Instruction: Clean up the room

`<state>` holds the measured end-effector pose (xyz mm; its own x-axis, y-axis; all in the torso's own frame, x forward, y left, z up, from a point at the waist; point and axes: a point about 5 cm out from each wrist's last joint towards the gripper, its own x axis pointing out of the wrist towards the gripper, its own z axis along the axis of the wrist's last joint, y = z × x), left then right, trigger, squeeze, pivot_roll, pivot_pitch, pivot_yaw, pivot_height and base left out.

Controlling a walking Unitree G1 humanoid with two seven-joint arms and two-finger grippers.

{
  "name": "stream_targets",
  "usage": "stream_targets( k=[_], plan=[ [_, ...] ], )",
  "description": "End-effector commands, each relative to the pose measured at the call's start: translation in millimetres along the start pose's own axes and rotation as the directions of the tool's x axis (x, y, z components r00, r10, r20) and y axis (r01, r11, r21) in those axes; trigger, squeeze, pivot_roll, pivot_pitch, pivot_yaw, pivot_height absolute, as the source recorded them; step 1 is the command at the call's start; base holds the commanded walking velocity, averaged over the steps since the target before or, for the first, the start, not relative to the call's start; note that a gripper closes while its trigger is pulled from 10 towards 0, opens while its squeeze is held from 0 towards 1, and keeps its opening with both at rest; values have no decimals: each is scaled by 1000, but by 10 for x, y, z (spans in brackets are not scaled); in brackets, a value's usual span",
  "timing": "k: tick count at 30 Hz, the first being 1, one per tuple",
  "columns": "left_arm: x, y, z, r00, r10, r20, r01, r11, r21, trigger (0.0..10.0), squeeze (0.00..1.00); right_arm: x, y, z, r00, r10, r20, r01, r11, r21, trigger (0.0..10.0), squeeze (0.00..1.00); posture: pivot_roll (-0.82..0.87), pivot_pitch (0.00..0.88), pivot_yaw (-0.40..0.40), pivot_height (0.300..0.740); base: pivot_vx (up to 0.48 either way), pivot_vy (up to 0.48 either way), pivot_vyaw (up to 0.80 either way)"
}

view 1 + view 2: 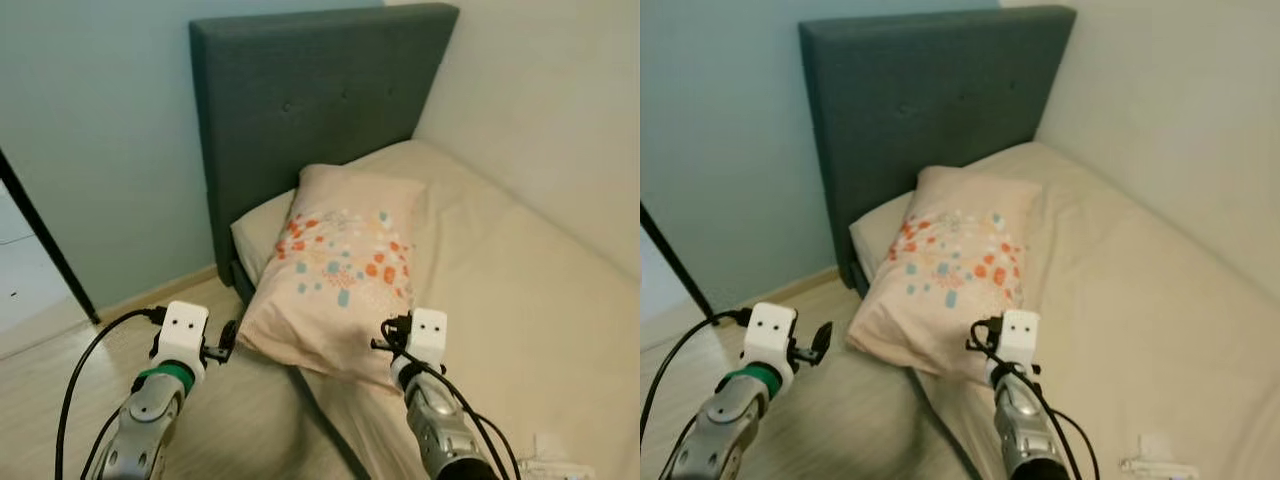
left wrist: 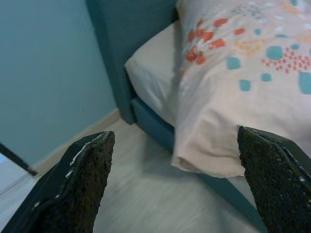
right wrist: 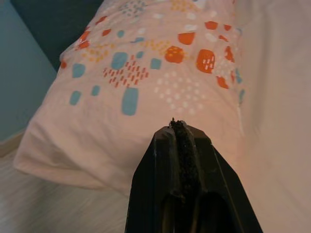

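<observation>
While both arms reach forward, left tool spread wide beside pillow, right tool pressed together near pillow's edge

**A bedroom in a home**

A bed covered with a plain cream sheet fills the right and centre of the frame, set into the corner of the room. A dark grey upholstered headboard with button tufts stands at top centre against a pale blue wall. A pink pillow printed with orange and teal shapes lies at the head, overhanging the bed's edge. Light wood-look flooring shows at lower left, with what may be a dark door frame at the left edge.
</observation>
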<state>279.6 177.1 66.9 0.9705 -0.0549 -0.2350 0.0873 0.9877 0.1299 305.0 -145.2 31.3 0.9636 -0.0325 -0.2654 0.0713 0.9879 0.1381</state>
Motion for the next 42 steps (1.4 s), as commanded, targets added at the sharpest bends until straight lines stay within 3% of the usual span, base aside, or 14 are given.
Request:
stream_targets(
  k=[1, 8, 26, 42],
  plan=[
    [-12, -45, -26, 1000, -10, -12, 10, 1000, 0, 10000, 0, -16, -45, -55, 1000, -14, -26, 14, 1000, -1, 10000, 0, 150, 0, -49, 740, 0, 0, 0],
    [-11, -48, -21, 1000, -16, -9, 16, 1000, 9, 10000, 0, -15, -41, -57, 1000, -12, -28, 12, 1000, -2, 10000, 0, 150, 0, -49, 740, 0, 0, 0],
    [-19, -58, -13, 1000, -21, -4, 21, 1000, 12, 10000, 0, -15, -47, -68, 999, -16, -33, 16, 1000, -5, 10000, 0, 149, 0, -51, 740, 0, -373, 0],
    [-17, -48, -30, 1000, -8, -13, 8, 1000, -9, 10000, 0, -7, -48, -73, 999, -12, -38, 12, 1000, -12, 10000, 0, 151, 0, -55, 740, 0, 0, 0]
  ],
)
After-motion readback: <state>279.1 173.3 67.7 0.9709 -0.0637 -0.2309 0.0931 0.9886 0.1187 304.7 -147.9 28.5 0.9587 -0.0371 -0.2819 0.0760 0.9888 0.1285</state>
